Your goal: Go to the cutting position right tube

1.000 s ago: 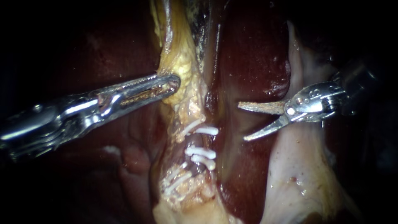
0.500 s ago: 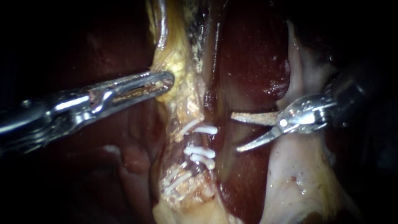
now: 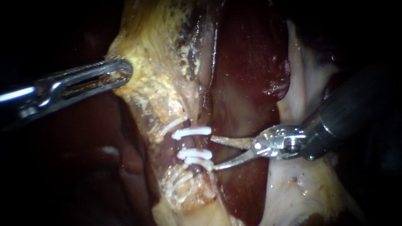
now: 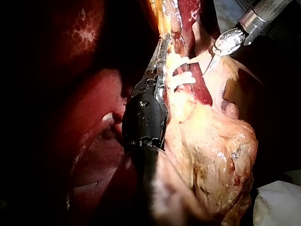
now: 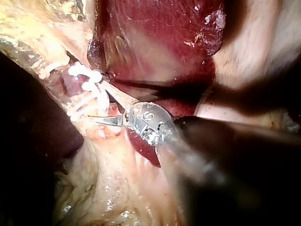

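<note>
left instrument (image 3: 123, 72): slotted steel jaws clamped on the edge of the yellow fatty tissue (image 3: 155, 83), a grainy, lumpy sheet drawn taut toward the left

right instrument (image 3: 212, 152): two thin pointed blades, apart in a narrow V, opening faces left

right tube (image 3: 193, 143): short dark reddish stretch at centre, crossed by white clips (image 3: 192, 132), smooth plastic bars, one on its far side and two stacked on its near side. the exposed stretch between them sits just ahead of the blade gap. far blade tip just beside the far clip, near blade tip at the near pair; contact with the tube itself, can't tell

liver (image 3: 247, 50): dark red, wet, glossy, behind the blades. pale membrane (image 3: 301, 188) near right, smooth
</note>
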Action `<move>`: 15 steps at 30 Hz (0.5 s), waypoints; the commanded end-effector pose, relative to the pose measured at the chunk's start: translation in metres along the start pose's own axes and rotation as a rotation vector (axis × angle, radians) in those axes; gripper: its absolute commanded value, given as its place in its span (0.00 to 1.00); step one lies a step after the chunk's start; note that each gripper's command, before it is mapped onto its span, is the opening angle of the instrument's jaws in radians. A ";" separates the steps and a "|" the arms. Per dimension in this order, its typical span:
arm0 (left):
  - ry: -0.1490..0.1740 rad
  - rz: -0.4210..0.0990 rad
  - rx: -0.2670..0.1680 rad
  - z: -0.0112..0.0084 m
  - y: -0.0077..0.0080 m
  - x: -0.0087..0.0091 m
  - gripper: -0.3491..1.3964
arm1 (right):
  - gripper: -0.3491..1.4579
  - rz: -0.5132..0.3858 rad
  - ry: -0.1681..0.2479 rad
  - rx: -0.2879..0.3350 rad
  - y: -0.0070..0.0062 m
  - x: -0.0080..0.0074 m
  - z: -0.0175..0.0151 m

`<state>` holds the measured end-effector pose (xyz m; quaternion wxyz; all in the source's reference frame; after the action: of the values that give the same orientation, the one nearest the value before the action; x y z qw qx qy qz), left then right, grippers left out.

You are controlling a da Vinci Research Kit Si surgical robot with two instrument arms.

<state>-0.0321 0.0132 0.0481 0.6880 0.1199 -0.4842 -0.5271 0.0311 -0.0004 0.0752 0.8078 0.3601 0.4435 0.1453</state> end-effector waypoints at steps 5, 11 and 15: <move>-0.001 0.000 -0.003 -0.0002 -0.0003 0.0000 0.00 | 0.97 0.025 -0.012 0.006 0.0007 0.0001 0.0012; -0.001 0.001 -0.003 -0.0004 -0.0003 0.0001 0.00 | 0.96 0.043 -0.018 0.012 0.0018 -0.0003 0.0030; -0.001 0.001 -0.003 -0.0004 -0.0003 0.0001 0.00 | 0.96 0.047 -0.020 0.021 0.0026 -0.0002 0.0043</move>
<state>-0.0319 0.0128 0.0476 0.6882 0.1183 -0.4836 -0.5277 0.0350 -0.0006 0.0788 0.8049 0.3803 0.4281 0.1553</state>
